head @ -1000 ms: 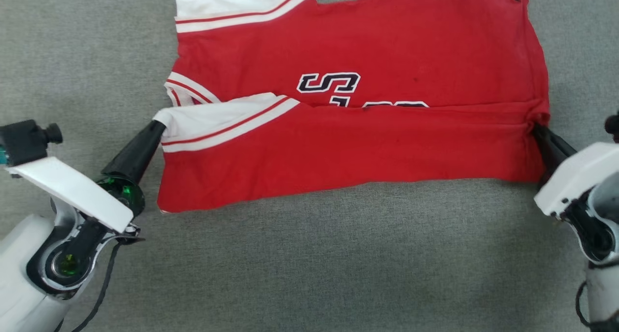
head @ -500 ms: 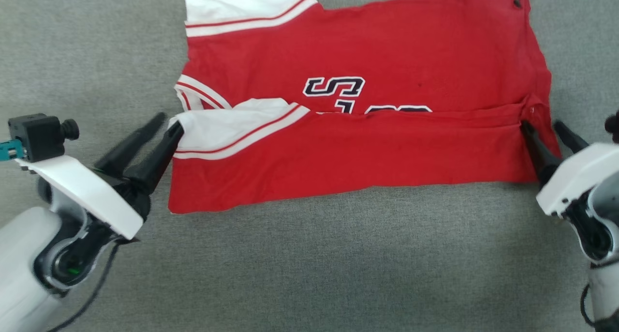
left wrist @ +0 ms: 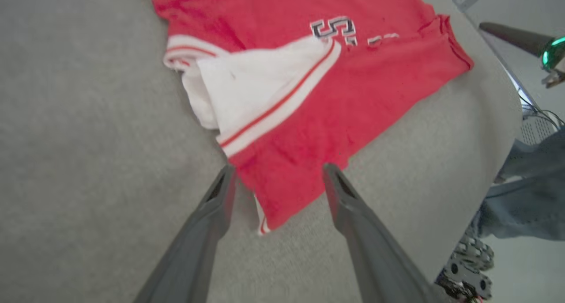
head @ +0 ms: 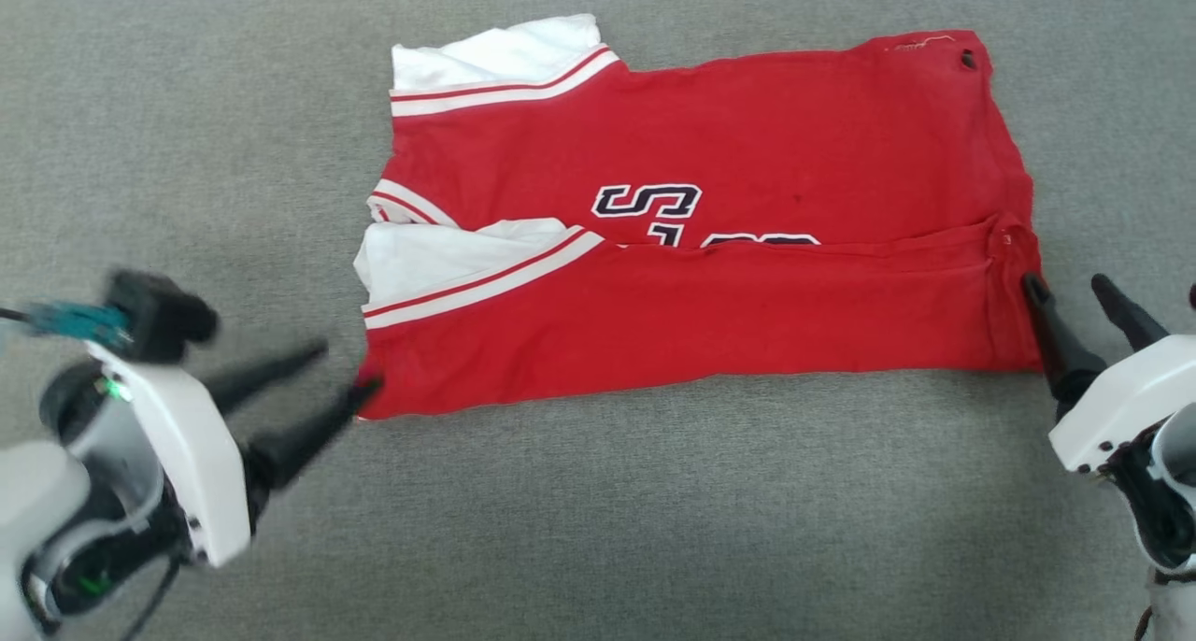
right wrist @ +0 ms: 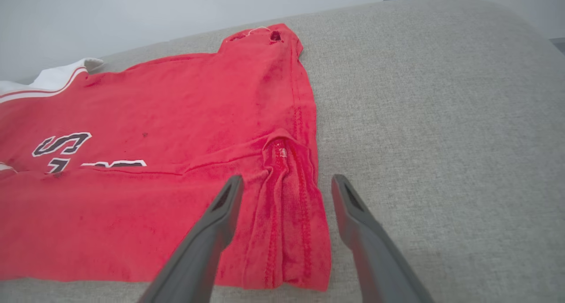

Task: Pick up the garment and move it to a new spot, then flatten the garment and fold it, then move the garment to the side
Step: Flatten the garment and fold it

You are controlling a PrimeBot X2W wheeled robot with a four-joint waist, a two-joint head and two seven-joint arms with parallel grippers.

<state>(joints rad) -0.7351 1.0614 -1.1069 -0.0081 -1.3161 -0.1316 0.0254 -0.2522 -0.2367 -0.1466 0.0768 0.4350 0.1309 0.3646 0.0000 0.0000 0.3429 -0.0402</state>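
Folding looks like the step in hand. The soft red T-shirt with white sleeve ends (head: 710,146) lies flat on the wide grey cloth surface (head: 654,529), a bit toward the far side. Its near long edge is laid up over the body, so the bottom of the dark letters with white edges (head: 647,200) is hidden.

The left gripper (head: 348,365), with two long dark fingers, is spread wide and holds nothing. One fingertip is just beside the shirt's near left corner, and in the left wrist view that corner lies between the fingers. The right gripper (head: 1063,281) is spread wide too, and empty. In the right wrist view the shirt's bunched right end sits between its fingers.

Next, I think, each gripper has to close on its end, pinch both layers, then lift the near edge over again. The right end is lumpy, so a layer could slip out.

There is lots of bare grey in front and on both sides. The far edge is close behind the shirt, with a pale wall (right wrist: 176,11) past it, so sideways looks safer than back
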